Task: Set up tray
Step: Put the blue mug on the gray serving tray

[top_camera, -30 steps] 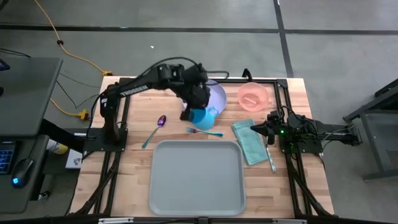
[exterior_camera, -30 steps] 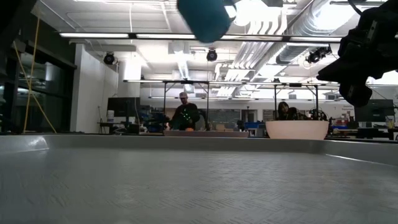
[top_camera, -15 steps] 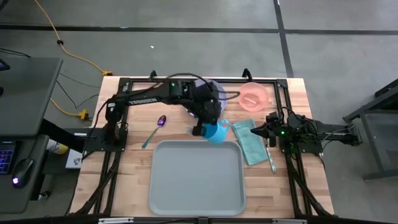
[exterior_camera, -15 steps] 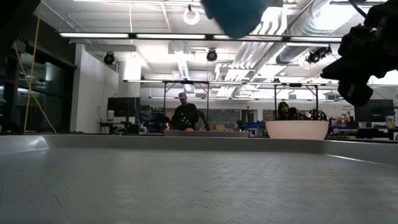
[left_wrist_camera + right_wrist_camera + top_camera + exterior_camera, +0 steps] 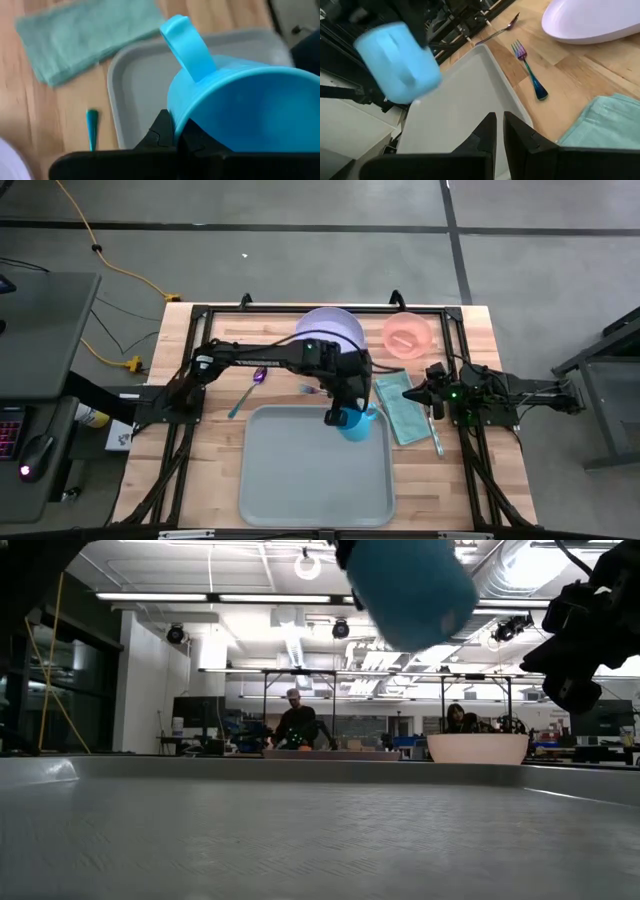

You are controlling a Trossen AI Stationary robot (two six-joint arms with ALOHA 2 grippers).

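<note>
A light blue cup [image 5: 353, 423] with a handle [image 5: 186, 44] hangs in my left gripper [image 5: 338, 416] above the far right corner of the grey-blue tray [image 5: 300, 480]. In the low view the cup [image 5: 410, 590] floats clear over the tray floor [image 5: 300, 840]. My right gripper [image 5: 410, 388] waits shut at the table's right side, over the teal cloth [image 5: 402, 410]. The right wrist view shows the cup [image 5: 400, 62] above the tray [image 5: 455, 115]. My left gripper [image 5: 176, 127] pinches the cup's rim [image 5: 175, 112], a short way round from the handle. One finger [image 5: 161, 131] looks to be outside the wall and the other [image 5: 195, 142] inside. The cup is lifted clear of the tray, its mouth tilted toward the wrist camera.
A lavender plate [image 5: 330, 326] and a pink bowl [image 5: 407, 335] sit along the far edge. A purple spoon [image 5: 250, 386] and a blue-handled fork [image 5: 530, 70] lie on the wood just beyond the tray. A knife [image 5: 437, 435] lies right of the cloth.
My left gripper has carried the cup from beside the plate toward the near and right edges, until it hangs over the tray's far right corner. More of the plate has come into view. In the low view the cup has grown larger and come lower.
</note>
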